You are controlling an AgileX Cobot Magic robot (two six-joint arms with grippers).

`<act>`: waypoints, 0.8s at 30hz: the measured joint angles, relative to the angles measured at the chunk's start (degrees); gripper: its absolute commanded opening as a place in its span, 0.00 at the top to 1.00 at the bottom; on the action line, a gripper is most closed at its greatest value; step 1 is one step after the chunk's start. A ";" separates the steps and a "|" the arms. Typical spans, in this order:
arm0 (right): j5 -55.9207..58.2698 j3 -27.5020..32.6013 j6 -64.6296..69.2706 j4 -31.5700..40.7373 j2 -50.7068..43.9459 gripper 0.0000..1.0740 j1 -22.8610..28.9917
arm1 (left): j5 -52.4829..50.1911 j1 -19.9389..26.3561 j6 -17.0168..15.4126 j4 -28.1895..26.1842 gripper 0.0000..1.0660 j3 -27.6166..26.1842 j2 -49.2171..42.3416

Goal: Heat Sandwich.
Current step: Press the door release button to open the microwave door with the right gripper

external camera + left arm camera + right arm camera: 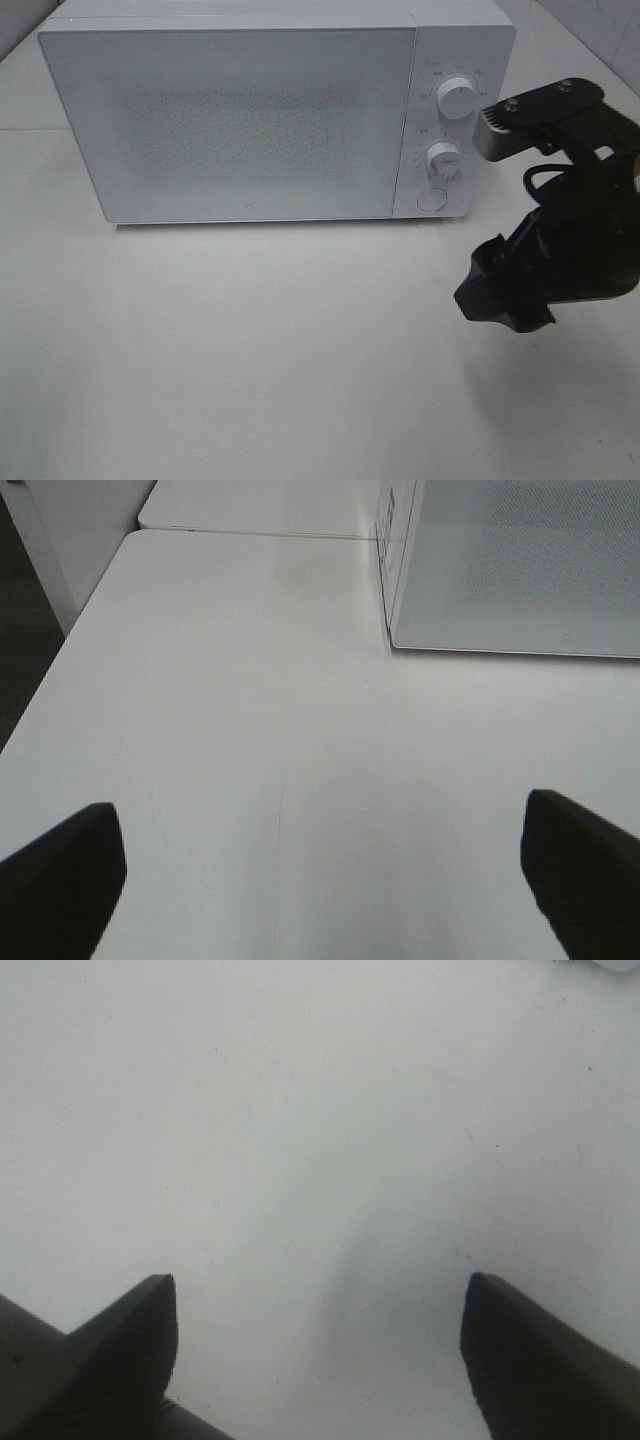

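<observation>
Hovering open and empty above the white table [250, 360], the right pincer [318, 1355] is just short of the closed white box-shaped microwave oven [240, 120], seemingly nearer its dials than the left pincer [320, 880], also open and empty. The sandwich is nowhere in view, perhaps behind that door.

Microwave [250, 110]: interior hidden behind the speckled door [230, 120]. Markings around the dials [458, 95] too small to read. Right arm [585, 215] runs off the high view's edge. Left gripper [320, 840] and right gripper [320, 1325]: only the tips show in the wrist views, the rest cropped.
</observation>
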 measured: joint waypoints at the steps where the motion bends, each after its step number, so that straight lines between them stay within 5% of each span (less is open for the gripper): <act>1: 2.75 -0.17 0.00 -0.34 -2.41 0.29 0.00 | 0.00 0.00 0.00 0.00 0.03 0.00 0.00; 24: 27.79 -0.29 0.11 -1.78 -33.17 0.29 0.00 | 0.00 0.00 0.00 0.00 0.03 0.00 0.00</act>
